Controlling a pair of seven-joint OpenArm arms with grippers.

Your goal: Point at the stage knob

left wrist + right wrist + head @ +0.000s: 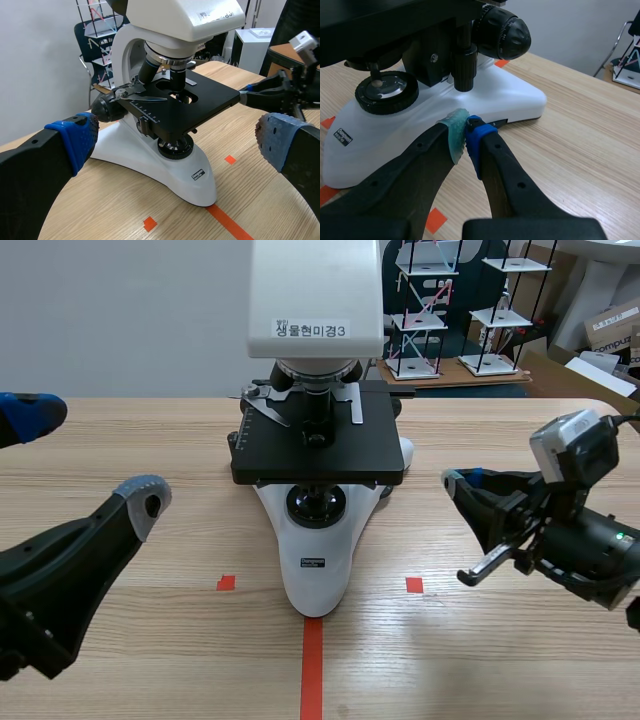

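White microscope centre frame in scene view; left gripper lower left, jaws released wide; right gripper mid-right, near its side.
Left wrist view: microscope ahead of spread fingers.
Right wrist view: jaws clenched empty, black stage knob just ahead of tips, under stage, apart.

The right gripper, thick black fingers with grey-green and blue pads pressed together, lies low over a pale wooden table. Its tips are in the air beside a white plastic microscope base, not touching it. Just beyond them a small black cylindrical stage knob hangs under the black stage, beside a large ribbed black focus knob.
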